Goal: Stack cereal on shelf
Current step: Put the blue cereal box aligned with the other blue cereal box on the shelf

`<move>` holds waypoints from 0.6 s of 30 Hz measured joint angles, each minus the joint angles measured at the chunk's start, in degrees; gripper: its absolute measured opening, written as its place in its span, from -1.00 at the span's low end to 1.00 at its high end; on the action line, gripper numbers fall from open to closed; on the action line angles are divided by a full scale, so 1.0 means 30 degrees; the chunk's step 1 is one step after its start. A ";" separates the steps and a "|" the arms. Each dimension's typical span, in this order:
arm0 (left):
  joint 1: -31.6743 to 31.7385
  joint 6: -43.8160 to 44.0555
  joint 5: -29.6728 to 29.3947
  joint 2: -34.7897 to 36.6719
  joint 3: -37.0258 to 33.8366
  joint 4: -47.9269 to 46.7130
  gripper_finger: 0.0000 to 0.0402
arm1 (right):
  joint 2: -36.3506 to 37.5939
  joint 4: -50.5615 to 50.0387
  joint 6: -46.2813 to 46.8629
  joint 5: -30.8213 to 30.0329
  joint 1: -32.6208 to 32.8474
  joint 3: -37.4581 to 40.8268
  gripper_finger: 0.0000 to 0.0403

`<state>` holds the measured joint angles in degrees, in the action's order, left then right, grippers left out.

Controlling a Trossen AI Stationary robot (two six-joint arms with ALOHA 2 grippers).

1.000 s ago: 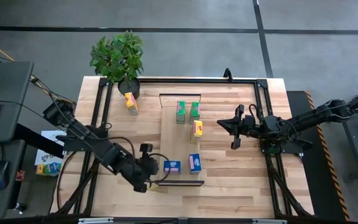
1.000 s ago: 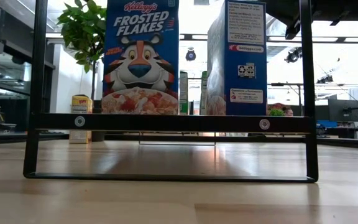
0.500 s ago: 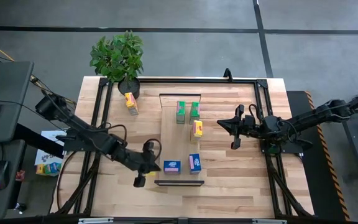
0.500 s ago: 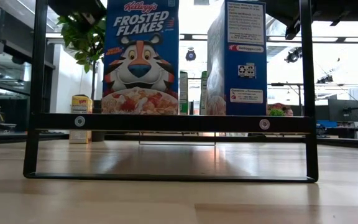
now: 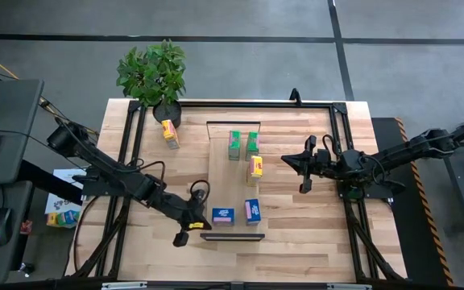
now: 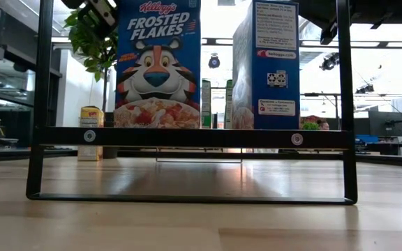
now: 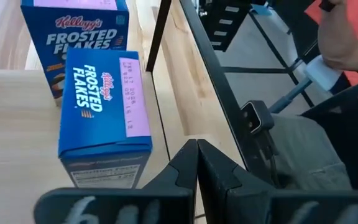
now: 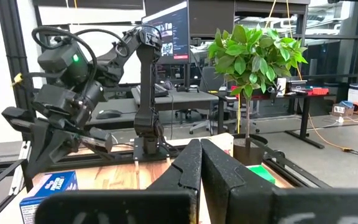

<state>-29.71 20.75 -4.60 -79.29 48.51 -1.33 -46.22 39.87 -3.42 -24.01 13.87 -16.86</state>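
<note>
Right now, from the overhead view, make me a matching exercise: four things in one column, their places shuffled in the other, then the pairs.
Things
1. potted plant
2. left hand
3. right hand
4. yellow box off the shelf

Places
A. beside the two blue boxes at the shelf's near end
B. on the tabletop just below the plant pot
C. far left corner of the table
D. to the right of the shelf, level with the yellow box on it

Pairs: 1-C, 2-A, 3-D, 4-B

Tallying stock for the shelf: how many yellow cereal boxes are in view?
2. One yellow cereal box lies off the shelf, beside the potted plant; the other yellow box stands on the shelf near the green boxes. None seems hidden.
</note>
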 joint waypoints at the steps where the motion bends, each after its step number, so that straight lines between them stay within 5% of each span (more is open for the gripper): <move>1: 0.0000 0.0000 0.0000 0.0000 0.0000 -0.0013 -1.00 | 0.0003 0.0011 0.0000 0.0000 -0.0005 0.0000 -1.00; 18: 0.0546 -0.0469 -0.0944 -0.1872 0.0022 0.0700 -1.00 | 0.0000 -0.0055 0.0002 -0.0012 0.0000 0.0000 -1.00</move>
<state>-28.08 19.34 -7.43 -84.90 48.58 0.78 -46.22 39.70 -3.41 -24.05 13.87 -16.86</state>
